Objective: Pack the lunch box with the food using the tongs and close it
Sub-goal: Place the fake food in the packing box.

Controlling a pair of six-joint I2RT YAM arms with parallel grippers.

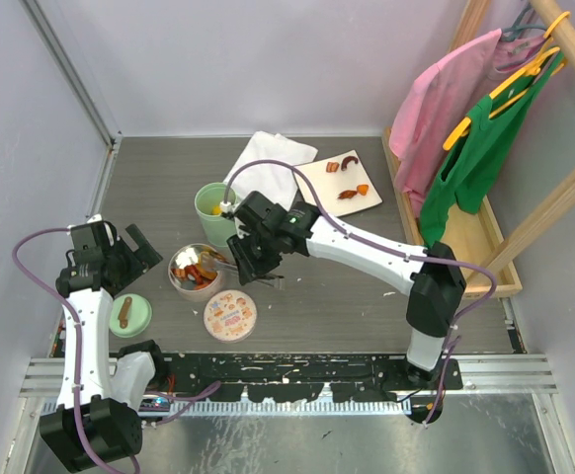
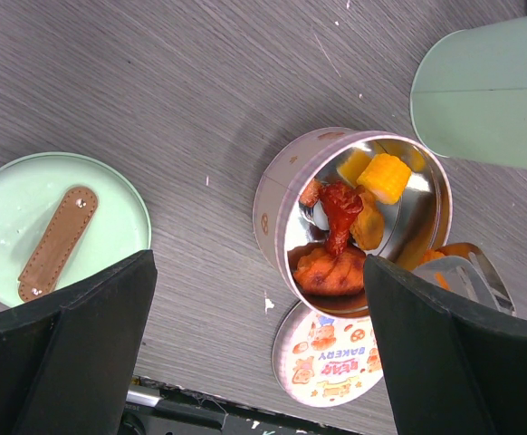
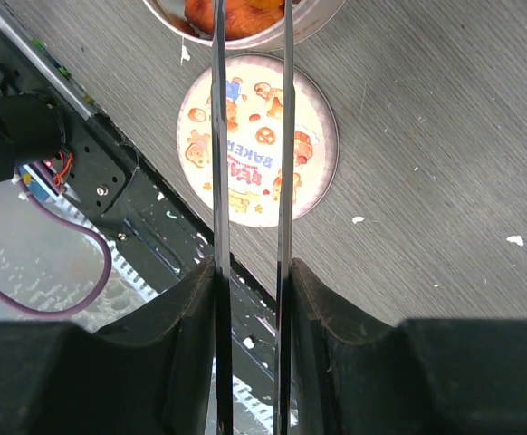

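The lunch box (image 1: 197, 269), a round pink tin (image 2: 277, 195), stands open and holds orange, red and yellow food (image 2: 340, 217). More food (image 1: 352, 191) lies on a white sheet (image 1: 319, 178) at the back. My right gripper (image 3: 250, 272) is shut on the tongs (image 3: 285, 136), whose two thin arms reach over the printed tin lid (image 3: 256, 186) to the tin's rim (image 3: 318, 14). In the left wrist view the tongs' tips (image 2: 470, 270) sit at the tin's right edge beside an orange piece. My left gripper (image 2: 259, 349) hangs open to the left of the tin, with nothing in it.
A mint-green lid (image 1: 129, 316) with a brown knob lies near the left arm. A mint-green cup (image 1: 213, 205) stands just behind the tin. A white cloth (image 1: 268, 163) lies at the back. A wooden rack with pink and green clothes (image 1: 475, 148) fills the right side.
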